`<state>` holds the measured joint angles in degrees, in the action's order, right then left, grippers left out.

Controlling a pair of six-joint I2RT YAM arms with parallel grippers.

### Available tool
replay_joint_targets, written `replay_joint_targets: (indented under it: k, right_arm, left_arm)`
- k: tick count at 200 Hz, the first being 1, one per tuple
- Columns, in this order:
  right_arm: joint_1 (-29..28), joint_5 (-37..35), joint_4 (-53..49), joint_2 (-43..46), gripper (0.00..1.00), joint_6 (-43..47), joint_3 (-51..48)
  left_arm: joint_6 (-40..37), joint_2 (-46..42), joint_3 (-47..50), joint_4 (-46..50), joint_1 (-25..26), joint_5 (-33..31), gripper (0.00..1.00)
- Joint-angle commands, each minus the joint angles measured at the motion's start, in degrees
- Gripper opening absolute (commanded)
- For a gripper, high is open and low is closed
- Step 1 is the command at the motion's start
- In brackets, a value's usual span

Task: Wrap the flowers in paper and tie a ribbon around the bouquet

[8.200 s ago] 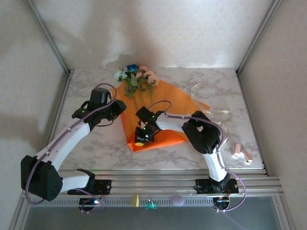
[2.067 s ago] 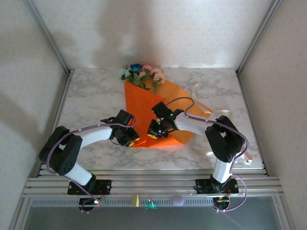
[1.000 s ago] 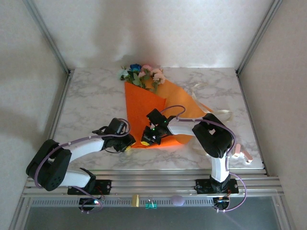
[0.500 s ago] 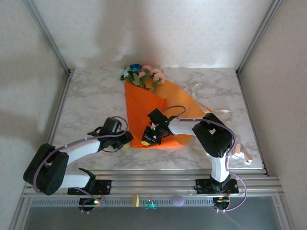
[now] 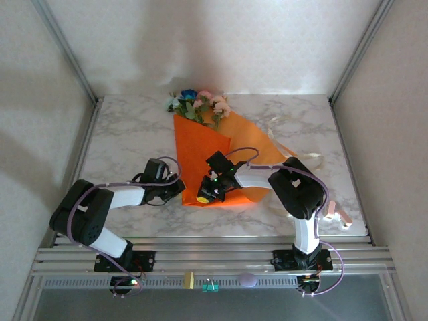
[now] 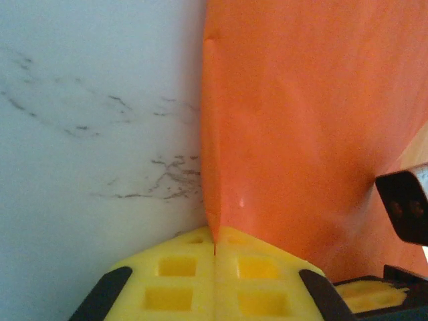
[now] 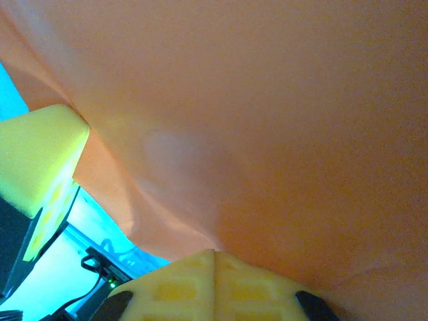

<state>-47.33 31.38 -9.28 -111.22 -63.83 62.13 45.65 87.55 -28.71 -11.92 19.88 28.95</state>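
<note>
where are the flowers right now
In the top view, the flowers lie at the far edge of the table, left of centre, their heads poking out of the far end of the folded orange paper.

My left gripper (image 5: 179,189) and right gripper (image 5: 202,198) sit at the paper (image 5: 200,144)'s near tip, flowers (image 5: 199,105) at its far end, ribbon (image 5: 294,150) to its right

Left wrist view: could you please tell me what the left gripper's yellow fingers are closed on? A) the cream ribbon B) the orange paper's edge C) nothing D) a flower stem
B: the fingers of the left gripper meet, with the edge of the paper caught in the seam between them.
</note>
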Motion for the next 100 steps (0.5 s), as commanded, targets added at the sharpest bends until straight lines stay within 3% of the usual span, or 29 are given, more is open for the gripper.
replay_joint_targets:
  k: [1, 19, 33, 46, 72, 100]
  right_arm:
    - [0.5, -5.8, -8.9, -4.4, 0.00, 0.9, -2.8]
    - [0.4, -5.7, -9.3, -4.6, 0.00, 1.3, -2.6]
    - [0.4, -5.4, -9.4, -4.7, 0.00, 1.5, -2.4]
    - [0.5, -5.2, -9.5, -4.9, 0.00, 1.6, -2.3]
    - [0.5, -5.0, -9.9, -5.0, 0.00, 1.9, -2.1]
    - [0.6, -4.8, -10.2, -5.2, 0.00, 2.0, -1.8]
  left_arm:
    - [-0.9, 0.0, 0.0, -2.6, -0.1, -0.7, 0.00]
    - [-1.3, 0.0, -0.8, -2.9, -0.6, -1.2, 0.00]
    - [-1.8, 1.3, -1.6, -3.3, -1.4, -1.2, 0.33]
    - [-2.4, 3.2, -2.4, -4.1, -2.3, -0.7, 0.40]
    - [-3.6, 7.4, -5.2, -5.9, -3.9, 0.3, 0.38]
    - [-6.1, 11.4, -9.3, -4.3, -4.7, 0.2, 0.18]
